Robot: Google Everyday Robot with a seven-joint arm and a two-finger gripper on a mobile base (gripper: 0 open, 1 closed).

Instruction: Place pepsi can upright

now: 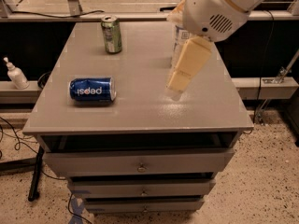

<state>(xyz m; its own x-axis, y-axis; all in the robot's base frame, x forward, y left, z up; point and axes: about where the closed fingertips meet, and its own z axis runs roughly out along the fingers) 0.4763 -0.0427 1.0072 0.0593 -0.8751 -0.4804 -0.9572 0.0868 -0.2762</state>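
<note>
The pepsi can (92, 89) is dark blue with white lettering and lies on its side near the left front of the grey table (140, 111). My gripper (176, 88), cream-coloured under a white arm, points down over the table's middle right. It hangs well to the right of the can and apart from it, holding nothing that I can see.
A green can (111, 34) stands upright at the back left. A clear plastic bottle (178, 37) stands at the back, mostly hidden behind my arm. Drawers (140, 164) sit under the tabletop. A white dispenser bottle (14, 74) stands on a ledge to the left.
</note>
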